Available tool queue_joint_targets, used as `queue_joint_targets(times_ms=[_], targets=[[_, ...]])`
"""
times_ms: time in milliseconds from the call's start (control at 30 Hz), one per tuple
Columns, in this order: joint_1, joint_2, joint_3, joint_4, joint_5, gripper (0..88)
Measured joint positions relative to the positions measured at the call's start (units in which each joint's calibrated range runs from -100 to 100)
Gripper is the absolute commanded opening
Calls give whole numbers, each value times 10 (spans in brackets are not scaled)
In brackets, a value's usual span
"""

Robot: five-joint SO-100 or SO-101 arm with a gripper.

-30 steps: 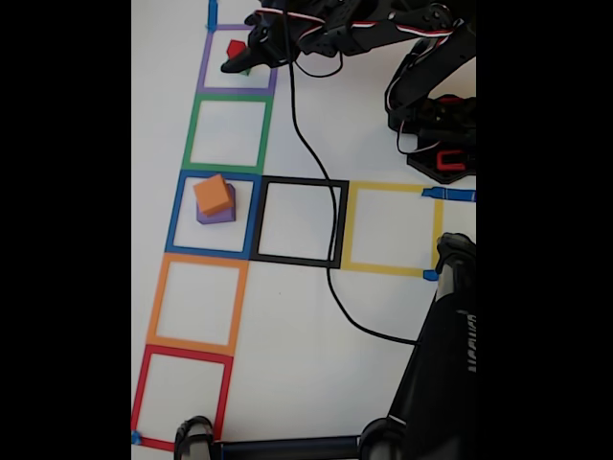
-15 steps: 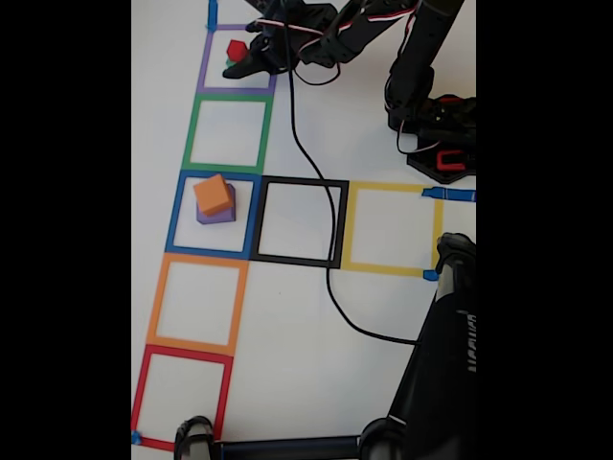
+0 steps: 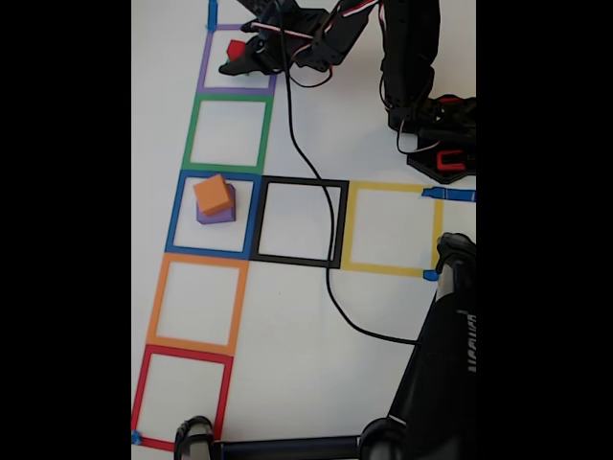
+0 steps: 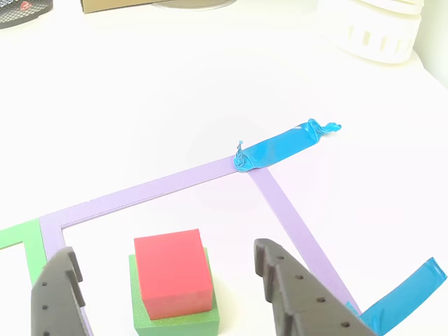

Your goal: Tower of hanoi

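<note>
The arm is reaching in at the purple square (image 3: 237,59). The gripper (image 4: 168,280) hangs with jaws spread wide, released around the red cube (image 4: 173,271), which sits on the green cube (image 4: 175,316). The orange cube (image 3: 213,194) tops the purple cube (image 3: 218,214) in the blue square (image 3: 214,215).
</note>
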Motion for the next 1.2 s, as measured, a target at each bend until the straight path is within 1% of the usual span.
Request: queue_joint_targets(times_ms=[433,867,1033,1200], targets=[[-29,38,-1,-41,0,181],[-32,52,-4,-43,0,52],[-32,52,-4,-43,-4,29],[-32,52,-4,-43,-4,26]])
